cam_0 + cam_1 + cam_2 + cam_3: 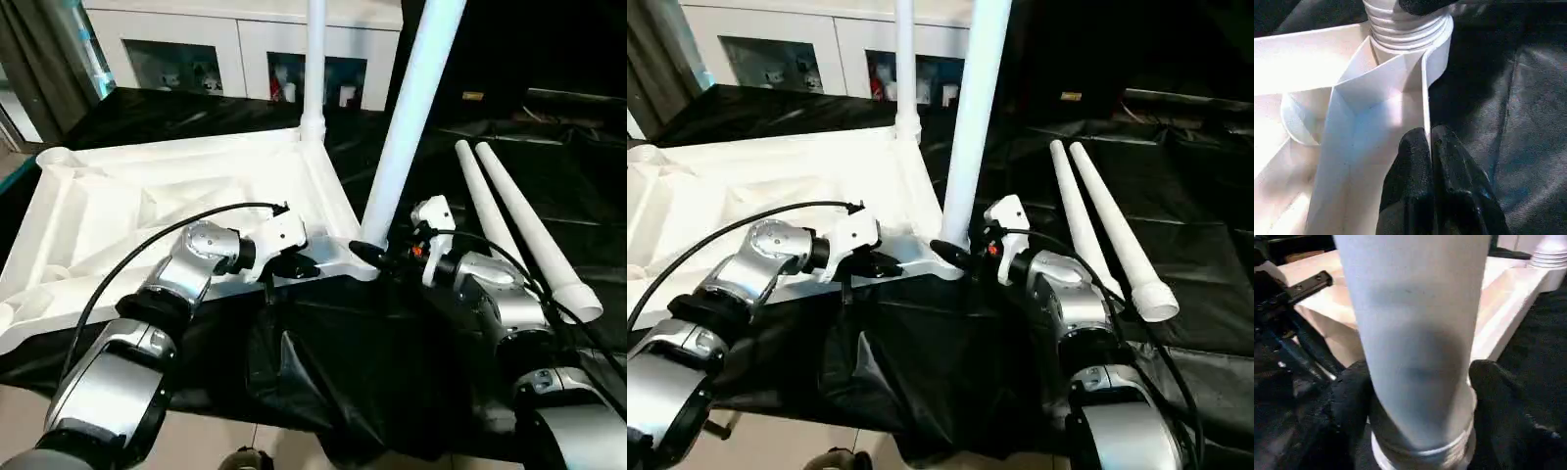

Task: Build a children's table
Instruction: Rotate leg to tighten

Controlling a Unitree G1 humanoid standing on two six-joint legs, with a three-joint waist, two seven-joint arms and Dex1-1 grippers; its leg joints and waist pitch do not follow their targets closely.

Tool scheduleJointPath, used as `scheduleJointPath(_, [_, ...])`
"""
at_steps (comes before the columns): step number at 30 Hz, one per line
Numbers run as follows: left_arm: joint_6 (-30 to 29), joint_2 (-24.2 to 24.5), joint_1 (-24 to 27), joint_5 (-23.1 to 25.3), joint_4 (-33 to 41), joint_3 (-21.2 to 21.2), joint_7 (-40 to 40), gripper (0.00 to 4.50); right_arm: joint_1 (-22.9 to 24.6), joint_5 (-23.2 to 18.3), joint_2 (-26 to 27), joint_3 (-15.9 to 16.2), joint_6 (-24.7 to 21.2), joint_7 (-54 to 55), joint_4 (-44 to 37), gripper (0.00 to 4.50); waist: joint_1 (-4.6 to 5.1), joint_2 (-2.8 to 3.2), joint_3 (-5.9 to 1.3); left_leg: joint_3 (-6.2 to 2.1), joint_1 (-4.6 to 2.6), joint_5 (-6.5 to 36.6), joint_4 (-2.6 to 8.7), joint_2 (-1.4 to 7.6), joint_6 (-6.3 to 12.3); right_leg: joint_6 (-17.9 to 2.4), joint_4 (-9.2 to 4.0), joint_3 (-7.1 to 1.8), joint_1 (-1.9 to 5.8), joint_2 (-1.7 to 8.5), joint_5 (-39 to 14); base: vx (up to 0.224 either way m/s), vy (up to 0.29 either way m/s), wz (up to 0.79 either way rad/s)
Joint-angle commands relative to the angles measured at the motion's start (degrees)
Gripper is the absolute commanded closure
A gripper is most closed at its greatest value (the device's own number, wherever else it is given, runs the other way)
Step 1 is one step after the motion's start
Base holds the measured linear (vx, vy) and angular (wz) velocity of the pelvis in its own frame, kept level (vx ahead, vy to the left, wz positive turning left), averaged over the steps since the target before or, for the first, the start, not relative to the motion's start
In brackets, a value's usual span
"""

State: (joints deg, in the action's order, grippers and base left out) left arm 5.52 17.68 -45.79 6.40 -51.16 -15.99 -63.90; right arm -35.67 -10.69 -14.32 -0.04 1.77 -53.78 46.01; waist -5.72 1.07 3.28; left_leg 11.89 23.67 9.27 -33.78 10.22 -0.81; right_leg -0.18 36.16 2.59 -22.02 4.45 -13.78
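The white tabletop (118, 196) lies underside up on the black-draped work table. One white leg (315, 59) stands upright in its far right corner socket. A second leg (407, 127) leans in the near right corner socket, its threaded base (1420, 450) showing in the right wrist view. My right gripper (377, 253) is shut on this leg just above the socket, one finger (1349, 396) on each side. My left gripper (299, 264) is shut on the tabletop's thin near rim (1425, 88), close to that same corner.
Two loose white legs (514, 220) lie side by side on the black cloth (323, 362) to the right of my right arm. A white cabinet (235, 44) with glass doors stands behind the table. The cloth hangs over the table's near edge.
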Motion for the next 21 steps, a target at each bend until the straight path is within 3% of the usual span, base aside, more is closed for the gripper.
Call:
scheduleJointPath(1, [1.2, 0.6, 0.0, -0.3, 1.5, -0.4, -1.8, 4.5, 0.4, 0.0, -1.3, -0.1, -1.1, -0.3, -1.5, 1.56, -0.08, 0.35, -4.45, -1.77, -2.35, 7.6, 3.36, 3.87, 4.24, -17.6, -2.98, -1.92, 2.23, 4.51, 9.8, 0.0, 0.0, 0.0])
scheduleJointPath(4, [1.2, 0.7, 0.1, -0.2, 1.6, -0.5, -2.3, 4.5, 0.7, 0.1, -1.6, 0.2, -1.8, -0.7, -2.2, 1.68, -0.17, 0.3, -4.67, -1.74, -2.25, 5.6, 3.02, 3.7, 5.3, -17.8, -2.65, -1.84, 2.27, 4.49, 13.3, 0.0, 0.0, 0.0])
scheduleJointPath(10, [0.3, 0.7, 0.2, -0.1, 1.6, -0.5, -2.2, 4.5, 1.5, 0.5, -1.3, 0.7, -2.6, -0.6, -2.4, 1.86, -0.22, 0.35, -4.68, -1.79, -2.27, 6.2, 3.0, 3.73, 5.35, -17.8, -2.66, -1.77, 2.3, 4.47, 12.9, 0.0, 0.0, 0.0])
scheduleJointPath(13, [-2.6, -1.0, -1.2, 0.3, -0.6, 0.6, 2.7, 4.5, 1.8, 1.7, 0.0, -0.1, -3.2, 5.7, 0.3, 1.86, -0.08, 0.26, -4.64, -1.75, -2.34, 6.3, 3.05, 3.75, 4.91, -18.0, -2.61, -1.84, 2.15, 4.47, 12.3, 0.0, 0.0, 0.0])
scheduleJointPath(15, [-4.1, -2.2, -2.2, 0.6, -2.2, 1.3, 6.4, 4.5, 1.7, 2.3, 1.0, -0.8, -3.2, 10.6, 2.3, 1.87, -0.1, 0.27, -4.38, -1.75, -2.44, 8.1, 3.28, 3.73, 4.18, -17.8, -3.12, -1.91, 2.08, 4.66, 9.0, 0.0, 0.0, 0.0])
scheduleJointPath(17, [-7.8, -5.3, -4.7, 0.6, -5.7, 3.2, 15.0, 4.5, 1.0, 2.5, 4.2, -3.4, -3.3, 22.4, 6.7, 1.87, 0.2, 0.49, -4.11, -1.75, -2.71, 10.9, 3.63, 3.73, 2.34, -17.5, -3.58, -2.11, 1.86, 4.75, 4.3, 0.0, 0.0, 0.0])
scheduleJointPath(19, [-9.0, -6.2, -5.5, 0.5, -6.8, 3.8, 17.7, 4.5, 0.7, 2.4, 5.2, -4.3, -3.4, 26.1, 7.9, 1.87, 0.58, 0.34, -3.72, -2.09, -3.19, 16.6, 4.42, 3.64, -1.59, -16.2, -4.6, -2.24, 1.82, 4.89, -5.4, 0.0, 0.0, 0.0])
scheduleJointPath(21, [-11.6, -9.3, -7.2, 0.3, -8.9, 4.5, 23.1, 4.5, -1.0, 1.1, 8.6, -6.6, -3.7, 35.0, 11.4, 1.87, 0.85, 0.47, -3.59, -2.17, -3.29, 18.3, 4.71, 3.71, -2.66, -15.2, -4.91, -2.41, 1.62, 4.91, -7.2, 0.0, 0.0, 0.0])
